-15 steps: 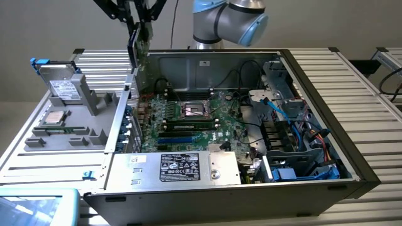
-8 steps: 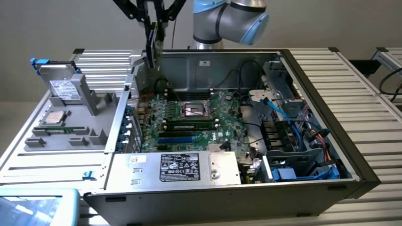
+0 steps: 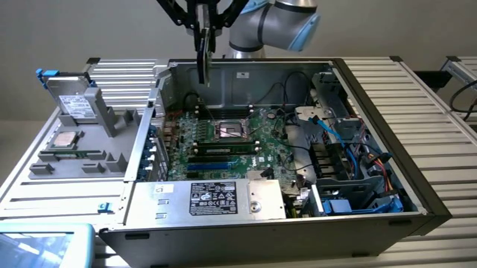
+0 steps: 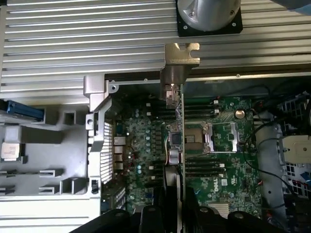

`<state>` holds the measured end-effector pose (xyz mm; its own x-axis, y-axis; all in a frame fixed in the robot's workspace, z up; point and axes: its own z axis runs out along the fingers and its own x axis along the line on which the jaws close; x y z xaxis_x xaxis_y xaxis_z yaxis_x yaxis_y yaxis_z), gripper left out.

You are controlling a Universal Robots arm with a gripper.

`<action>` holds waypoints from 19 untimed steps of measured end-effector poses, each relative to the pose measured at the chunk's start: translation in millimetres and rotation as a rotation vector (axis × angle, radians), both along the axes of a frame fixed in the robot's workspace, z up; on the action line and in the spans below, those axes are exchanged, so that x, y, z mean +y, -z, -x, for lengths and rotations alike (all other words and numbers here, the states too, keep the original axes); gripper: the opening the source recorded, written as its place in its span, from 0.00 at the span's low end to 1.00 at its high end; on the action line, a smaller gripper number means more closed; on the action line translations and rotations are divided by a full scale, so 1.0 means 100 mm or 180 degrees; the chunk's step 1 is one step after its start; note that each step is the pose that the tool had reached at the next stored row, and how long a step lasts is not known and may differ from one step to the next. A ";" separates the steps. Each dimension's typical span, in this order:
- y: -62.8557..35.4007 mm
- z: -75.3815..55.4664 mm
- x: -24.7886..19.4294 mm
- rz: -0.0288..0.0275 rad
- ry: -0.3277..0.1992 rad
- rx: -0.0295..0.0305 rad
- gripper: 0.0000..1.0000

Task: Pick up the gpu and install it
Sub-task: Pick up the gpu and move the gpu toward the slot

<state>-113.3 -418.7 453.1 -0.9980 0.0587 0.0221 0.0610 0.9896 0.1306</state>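
A gpu point(image 3: 204, 58) is held above an open computer case point(image 3: 261, 240), pictured in the exterior view hanging on edge from the gripper point(image 3: 203, 22) of a Universal Robots arm, over the far side of the case. Outside the case, to the exterior view's left, a grey fixture tray point(image 3: 111, 167) is seen carrying a silver labelled hard drive point(image 3: 75, 106). A labelled power supply point(image 3: 212, 198) is fitted against the case's near wall.

In the wrist view the card is shown edge-on from above, suspended over the case's motherboard point(image 4: 146, 141). Its silver bracket point(image 4: 171, 94) is seen near the case's rim, and its thin green edge runs just beside the CPU socket point(image 4: 221, 136).

The gripper's fingers point(image 4: 171, 189) are drawn partway together and clamped on the gpu, which is gripped across its two faces and kept upright, apart from the motherboard below.
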 end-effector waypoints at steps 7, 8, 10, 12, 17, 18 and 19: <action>0.016 -0.28 -0.131 0.0000 0.0000 0.0004 0.28; 0.023 -0.32 -0.146 -0.0001 0.0000 0.0004 0.28; 0.039 -0.40 -0.166 0.0000 0.0000 0.0005 0.28; 0.047 -0.45 -0.171 0.0000 0.0000 0.0006 0.28; 0.047 -0.46 -0.171 0.0000 0.0000 0.0008 0.28; 0.047 -0.46 -0.171 0.0000 0.0000 0.0008 0.28; 0.047 -0.46 -0.171 0.0000 0.0000 0.0008 0.28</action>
<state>-67.0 -435.8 448.4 -0.9980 0.0586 0.0245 0.0614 0.9896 0.1304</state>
